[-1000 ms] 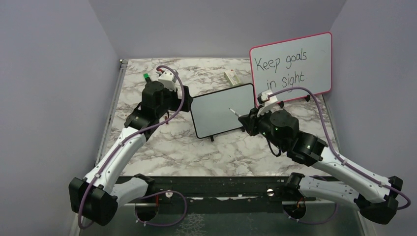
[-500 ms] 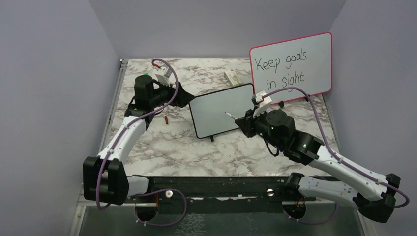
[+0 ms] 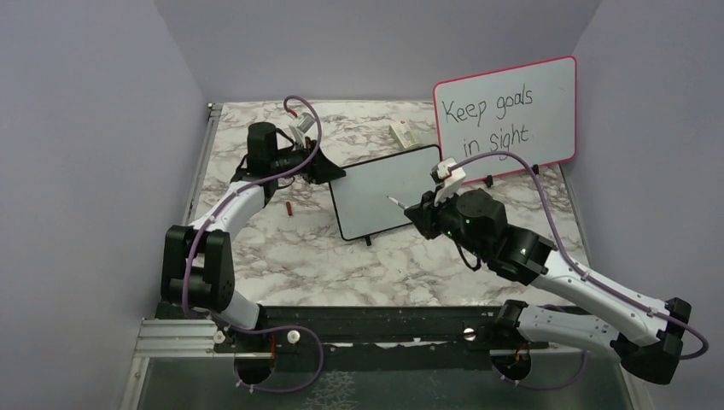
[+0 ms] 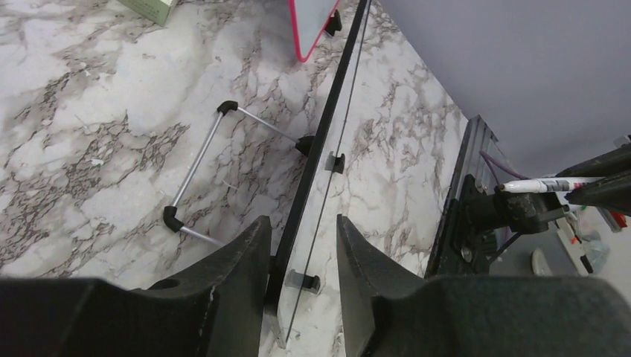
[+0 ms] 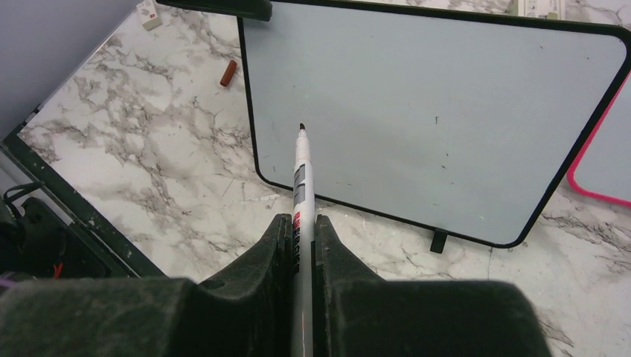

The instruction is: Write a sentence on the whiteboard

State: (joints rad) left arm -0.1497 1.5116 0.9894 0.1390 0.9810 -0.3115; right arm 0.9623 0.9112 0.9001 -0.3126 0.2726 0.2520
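Observation:
The whiteboard [image 3: 384, 192], black-framed and tilted on small feet, stands mid-table; its face [image 5: 431, 111] is blank and no sentence shows. My left gripper [image 3: 335, 173] is at its upper-left corner. In the left wrist view the jaws [image 4: 301, 223] straddle the board's edge [image 4: 327, 141], narrowed, with a gap still showing on the right finger's side. My right gripper [image 3: 418, 209] is shut on a white marker [image 5: 300, 178], whose dark tip points at the board's lower-left area. I cannot tell whether the tip touches.
A larger pink-framed board [image 3: 505, 111] with black writing leans at the back right. A small white-green box [image 3: 401, 132] lies behind the whiteboard. A small red-brown cap [image 3: 289, 208] lies left of it. A wire stand [image 4: 197, 160] props the whiteboard's back.
My left arm swung in from the left to the whiteboard's corner and its jaws narrowed around the edge. The right gripper with the marker shifted slightly left.

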